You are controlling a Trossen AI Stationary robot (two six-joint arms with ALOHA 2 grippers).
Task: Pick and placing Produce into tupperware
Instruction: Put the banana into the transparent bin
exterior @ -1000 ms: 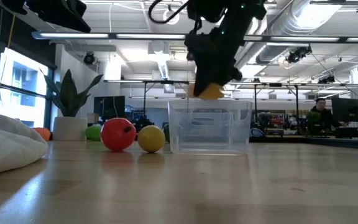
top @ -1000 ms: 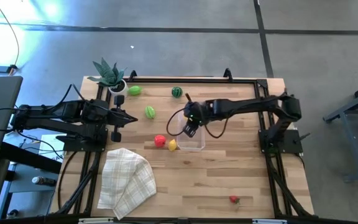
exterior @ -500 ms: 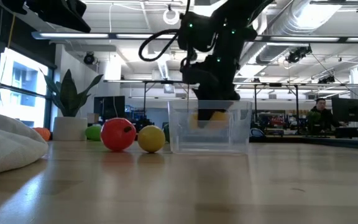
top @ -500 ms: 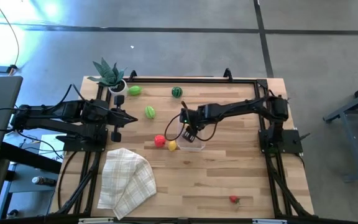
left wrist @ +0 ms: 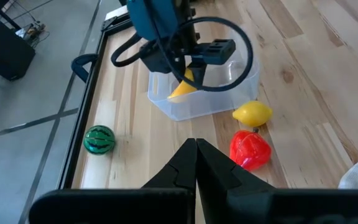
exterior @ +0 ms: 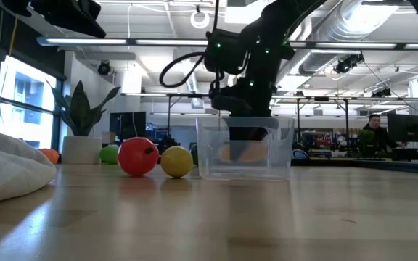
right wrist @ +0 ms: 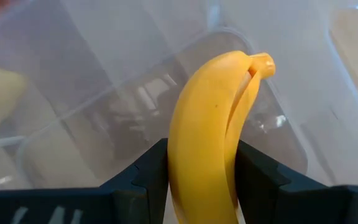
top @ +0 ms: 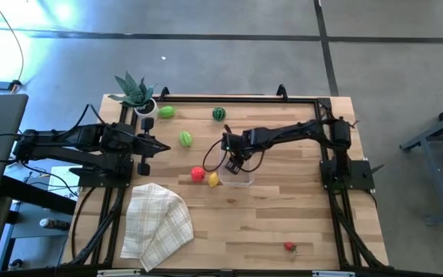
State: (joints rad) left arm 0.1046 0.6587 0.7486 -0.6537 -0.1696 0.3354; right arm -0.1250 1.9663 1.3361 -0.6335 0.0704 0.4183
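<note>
My right gripper (top: 235, 163) reaches down into the clear tupperware (top: 242, 179) near the table's middle, shut on a yellow toy banana (right wrist: 210, 124). Through the tub's wall (exterior: 209, 156) in the low view, the banana (exterior: 242, 152) shows inside. My left gripper (top: 164, 148) hangs shut above the table's left side, touching nothing. More produce lies on the wood: a red piece (top: 198, 174) and a yellow lemon (top: 214, 179) just left of the tub, green pieces (top: 185, 138) (top: 166, 112) and a dark green one (top: 218, 114) farther back. My right gripper pinches the banana's thick middle (right wrist: 197, 180) between its two fingers (right wrist: 145, 177), one on each side. The fingers slant steeply down from above and cross the banana. Its stem end (right wrist: 263, 62) points sideways inside the tub; whether it touches the floor I cannot tell.
A spiky green plant in a white pot (top: 134, 92) stands at the far left corner. A checked beige cloth (top: 156, 223) lies crumpled at the near left. A small red piece (top: 289, 246) sits near the front edge on the right.
My right gripper has gone down with the banana, from above the tub's rim to inside the tub, still shut on it. The tub and the other produce have stayed put.
</note>
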